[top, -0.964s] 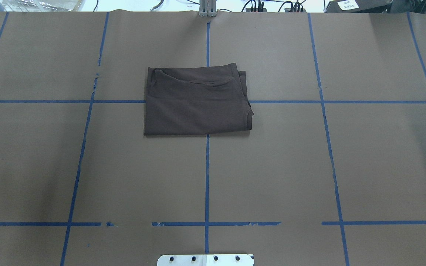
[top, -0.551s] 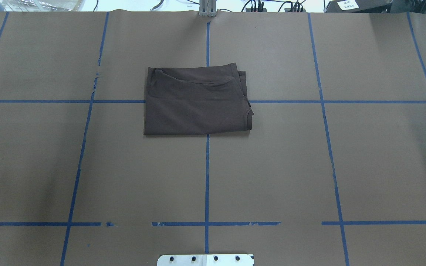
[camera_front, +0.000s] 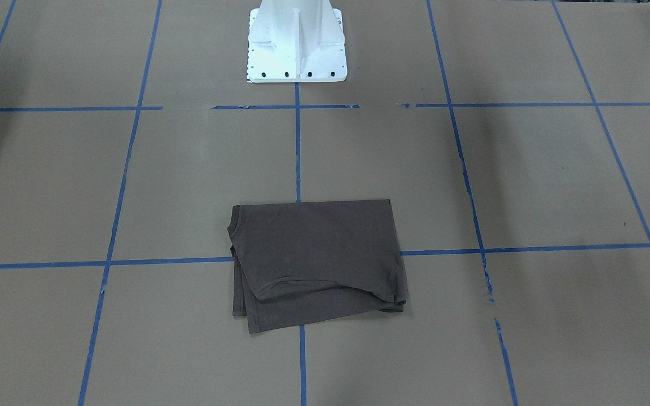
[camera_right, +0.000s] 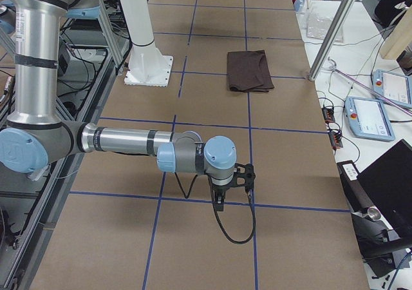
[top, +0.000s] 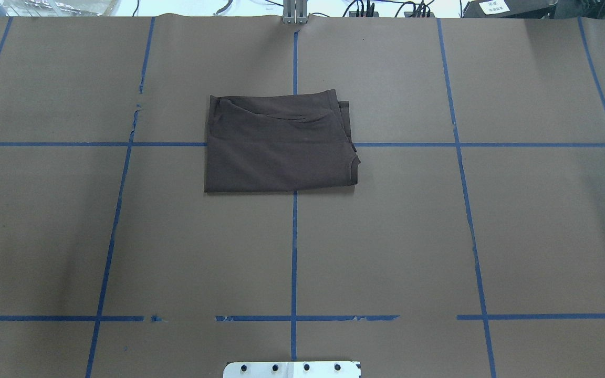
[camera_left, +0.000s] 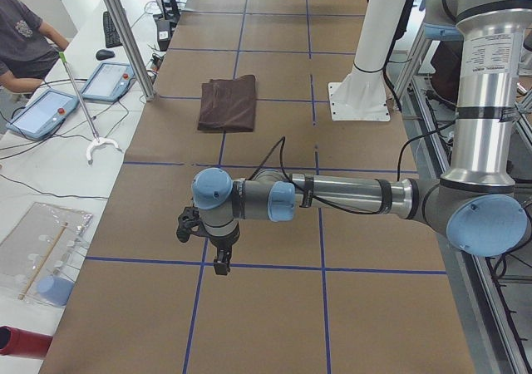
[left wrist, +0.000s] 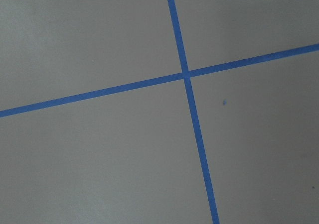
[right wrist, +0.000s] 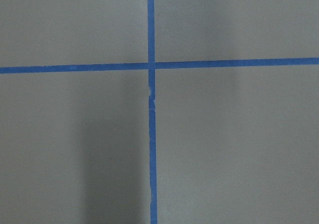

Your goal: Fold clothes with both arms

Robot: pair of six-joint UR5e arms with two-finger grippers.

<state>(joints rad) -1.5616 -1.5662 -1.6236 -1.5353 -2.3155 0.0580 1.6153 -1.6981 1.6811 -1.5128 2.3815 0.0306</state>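
Our left fingers [camera_left: 221,265] hang over bare worktop [top: 124,236], well apart from the cloth; we cannot tell their spread. The dark T-shirt [top: 279,144] lies mid-worktop as a compact folded rectangle, so we judge the folding done. Our right fingers [camera_right: 221,203] likewise hang apart, spread unclear.

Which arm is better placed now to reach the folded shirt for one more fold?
Left, only slightly. Both the left gripper and the right gripper hang far from the shirt, near opposite table ends. More of the shirt lies on the left of the centre tape line.
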